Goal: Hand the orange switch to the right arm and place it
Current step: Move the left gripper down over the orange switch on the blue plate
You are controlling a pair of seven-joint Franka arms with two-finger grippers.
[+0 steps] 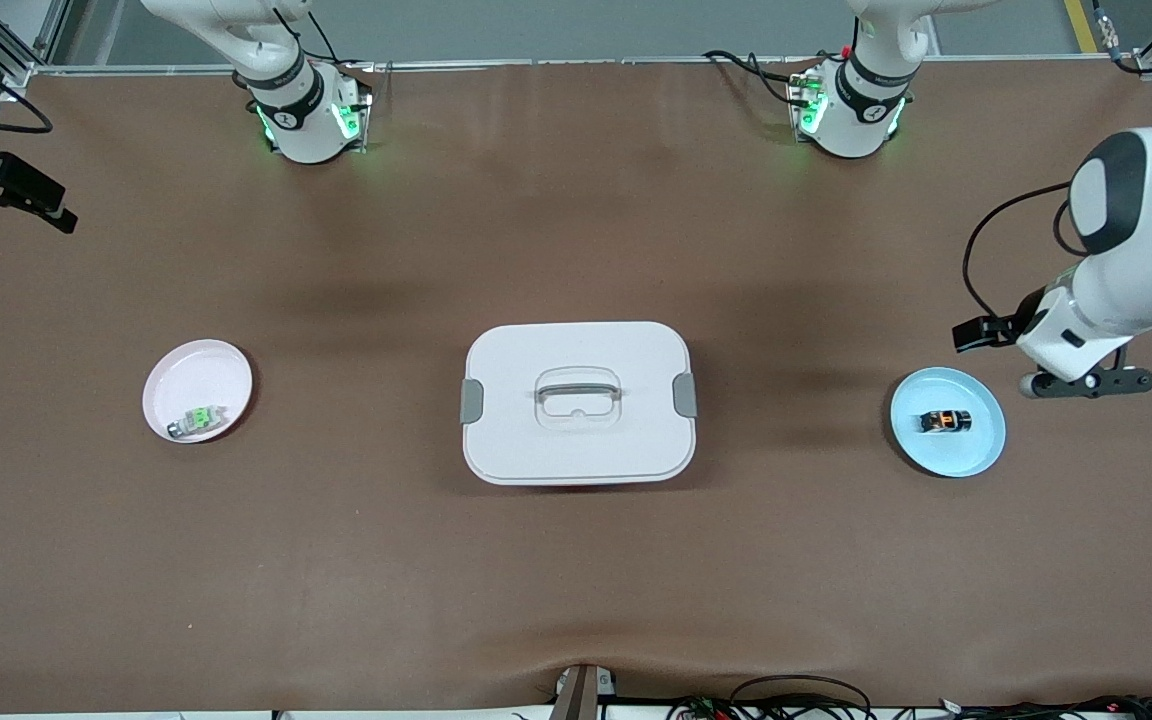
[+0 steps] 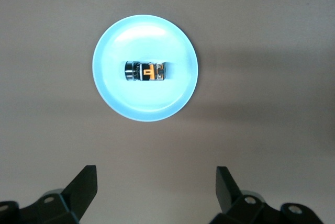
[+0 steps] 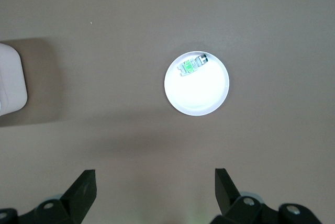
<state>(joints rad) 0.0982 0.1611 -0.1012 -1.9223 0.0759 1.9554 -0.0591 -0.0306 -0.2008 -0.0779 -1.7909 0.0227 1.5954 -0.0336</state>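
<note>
Hovering wide open and empty, left pincer (image 2: 154,190) is above the switch (image 2: 145,71) on its plate (image 2: 172,98); right pincer (image 3: 154,190) gapes empty above the counter (image 3: 261,20).

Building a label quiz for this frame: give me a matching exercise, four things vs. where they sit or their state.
Things:
1. orange switch
2. green-centred component
3. white lidded box
4. left hand

Places/states:
A. table centre, between the plates
B. on the pink plate
C. open, up beside the blue plate, holding nothing
D. on the blue plate

Pairs: 1-D, 2-B, 3-A, 4-C
</note>
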